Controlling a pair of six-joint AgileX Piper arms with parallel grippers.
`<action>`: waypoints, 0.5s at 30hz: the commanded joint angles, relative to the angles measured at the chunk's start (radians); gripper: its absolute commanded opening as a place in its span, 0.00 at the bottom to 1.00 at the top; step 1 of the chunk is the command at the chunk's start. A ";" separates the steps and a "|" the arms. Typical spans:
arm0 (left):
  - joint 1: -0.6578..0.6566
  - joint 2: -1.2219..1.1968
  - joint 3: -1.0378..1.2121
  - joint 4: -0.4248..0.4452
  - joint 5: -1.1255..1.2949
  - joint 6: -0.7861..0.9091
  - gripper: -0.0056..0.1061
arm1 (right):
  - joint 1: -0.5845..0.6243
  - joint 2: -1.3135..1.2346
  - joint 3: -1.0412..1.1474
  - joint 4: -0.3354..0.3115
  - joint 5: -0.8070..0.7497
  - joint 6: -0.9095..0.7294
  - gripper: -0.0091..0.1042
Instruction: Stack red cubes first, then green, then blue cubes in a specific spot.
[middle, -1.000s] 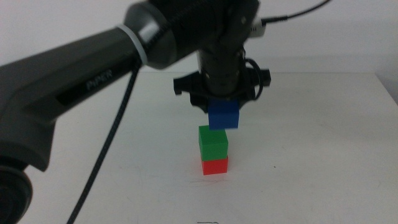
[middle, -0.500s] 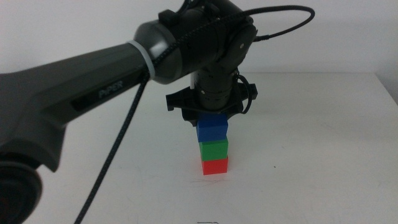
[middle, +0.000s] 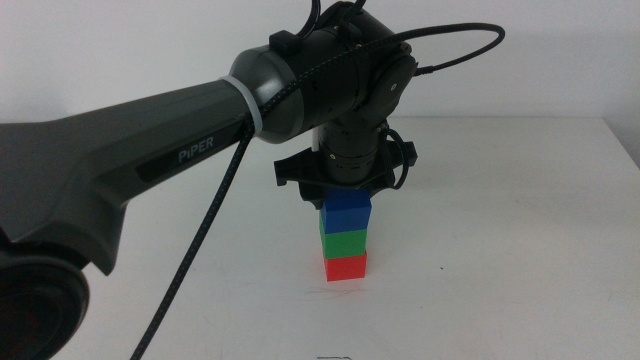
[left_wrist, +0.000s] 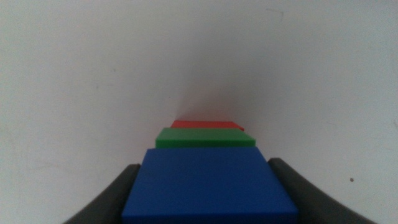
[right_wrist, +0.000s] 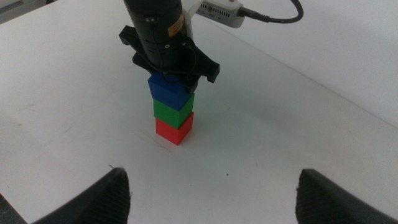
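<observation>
Robot lab test bench: bare white table (middle: 520, 230) against a plain white wall (middle: 120, 50), dark arm (middle: 150, 160) marked PIPER with a loose black cable (middle: 190, 240), and only coloured test cubes (middle: 346, 236) laid out.

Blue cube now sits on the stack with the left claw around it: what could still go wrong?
1. The left claw grips the blue cube, which sits on the green cube; a skewed release could drag it sideways.
2. The tower on the red cube is narrow, so a nudge on retreat may topple it.
The right claw waits open, clear of the stack.
</observation>
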 joint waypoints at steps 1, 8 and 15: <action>-0.002 -0.055 -0.029 0.023 -0.028 -0.003 0.04 | -0.007 0.003 -0.023 -0.030 -0.066 -0.010 0.91; -0.002 -0.049 -0.029 0.038 -0.044 -0.002 0.04 | -0.007 0.003 -0.023 -0.030 -0.066 -0.010 0.91; -0.002 -0.049 -0.029 0.037 -0.050 0.010 0.04 | -0.007 0.003 -0.023 -0.030 -0.066 -0.010 0.91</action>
